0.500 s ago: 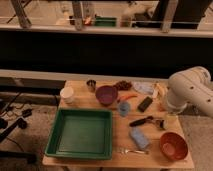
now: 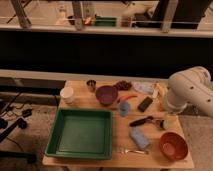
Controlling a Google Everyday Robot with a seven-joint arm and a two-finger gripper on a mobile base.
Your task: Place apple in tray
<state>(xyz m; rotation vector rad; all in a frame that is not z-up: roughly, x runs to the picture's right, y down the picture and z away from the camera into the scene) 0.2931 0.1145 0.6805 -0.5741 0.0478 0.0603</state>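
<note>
The green tray (image 2: 80, 132) lies on the table's front left with nothing in it. My white arm (image 2: 190, 92) reaches over the table's right edge. The gripper (image 2: 164, 121) hangs below it, near the end of a black brush (image 2: 142, 121), and stands open with nothing seen in it. An orange-yellow patch at the arm's left edge looks like the apple (image 2: 161, 104), mostly hidden behind the arm. It is well to the right of the tray.
On the table stand a purple bowl (image 2: 106, 94), a white cup (image 2: 67, 94), a metal cup (image 2: 91, 85), a carrot (image 2: 129, 96), a blue cup (image 2: 124, 108), a black block (image 2: 145, 104), a blue pad (image 2: 139, 137), a fork (image 2: 129, 150) and an orange-red bowl (image 2: 173, 145).
</note>
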